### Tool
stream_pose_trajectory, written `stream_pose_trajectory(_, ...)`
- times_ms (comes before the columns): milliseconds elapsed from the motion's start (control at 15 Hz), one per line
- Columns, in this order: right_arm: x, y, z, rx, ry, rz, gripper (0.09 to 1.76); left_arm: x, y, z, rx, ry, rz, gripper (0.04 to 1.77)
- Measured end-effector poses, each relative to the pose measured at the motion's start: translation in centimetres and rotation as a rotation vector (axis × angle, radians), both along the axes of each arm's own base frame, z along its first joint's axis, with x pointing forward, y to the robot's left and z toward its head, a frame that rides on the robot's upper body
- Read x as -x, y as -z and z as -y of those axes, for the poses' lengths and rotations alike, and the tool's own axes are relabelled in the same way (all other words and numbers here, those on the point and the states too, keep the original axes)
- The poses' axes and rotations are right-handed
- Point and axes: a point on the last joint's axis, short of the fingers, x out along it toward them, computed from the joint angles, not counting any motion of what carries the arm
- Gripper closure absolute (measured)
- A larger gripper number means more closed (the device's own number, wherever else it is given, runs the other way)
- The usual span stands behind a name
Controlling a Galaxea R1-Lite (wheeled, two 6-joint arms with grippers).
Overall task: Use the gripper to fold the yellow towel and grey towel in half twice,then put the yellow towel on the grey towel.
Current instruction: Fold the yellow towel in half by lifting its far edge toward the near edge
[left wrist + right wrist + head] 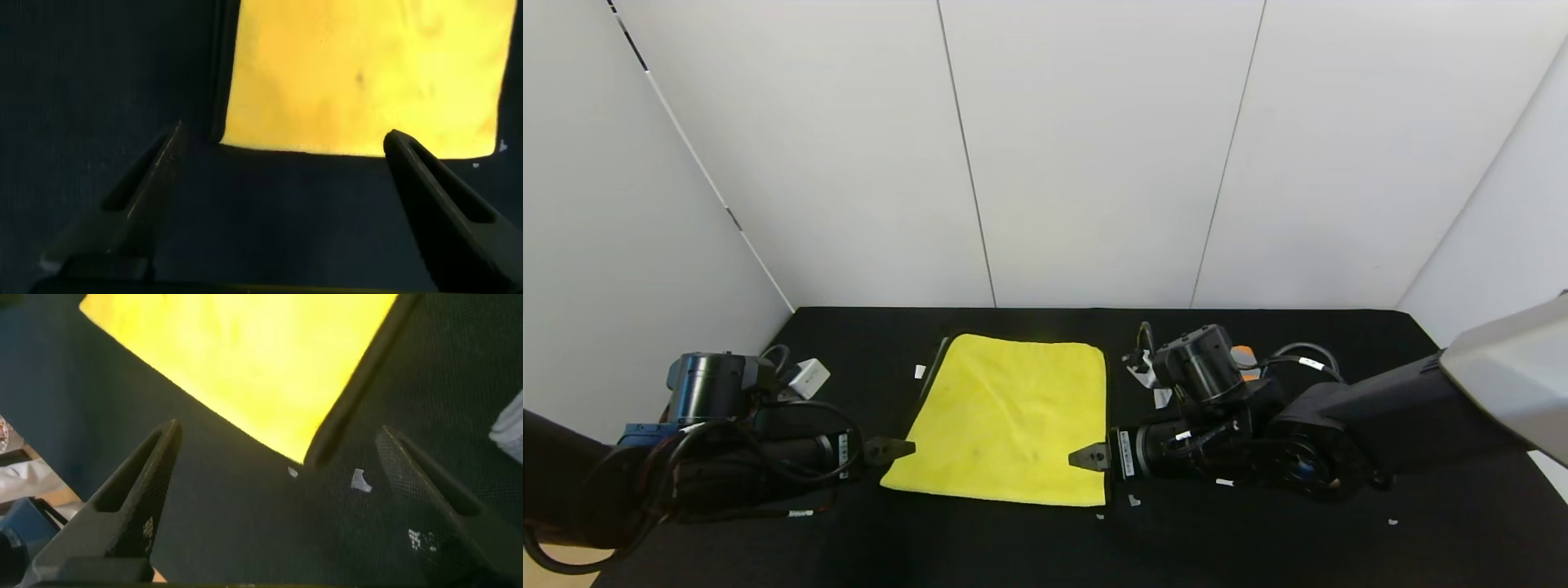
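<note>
The yellow towel (1013,416) lies spread flat in the middle of the black table (1339,539), with dark trim (935,363) along its left edge. My left gripper (890,449) hovers just off the towel's near left corner, open and empty. In the left wrist view its fingers (147,196) straddle bare black cloth below the yellow towel's (359,73) edge. My right gripper (1089,457) is at the near right corner, also open and empty. In the right wrist view that yellow towel's (261,359) corner lies ahead of the right gripper (278,433). The grey towel is partly in view behind my right arm.
White walls (1094,163) close the table at the back and on both sides. Small white scraps (1133,500) dot the black cloth near the towel's right corner. A small orange patch (1245,357) shows behind my right arm; I cannot tell what it is.
</note>
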Motion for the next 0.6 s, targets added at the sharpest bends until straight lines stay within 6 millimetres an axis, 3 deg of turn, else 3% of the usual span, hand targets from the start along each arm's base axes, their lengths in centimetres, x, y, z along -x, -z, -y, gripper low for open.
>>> stream_pose_trajectory(333,-0.4,0.9,-0.8,0.007,-0.010,-0.010,0.14,-0.4,1.9,0.1,0.011,0.012,-0.046,0.09)
stream_pose_trajectory(600,-0.3,1.4,-0.9,0.002,0.007,-0.039,0.14,-0.6,2.3,0.4,0.029,0.053,-0.056,0.09)
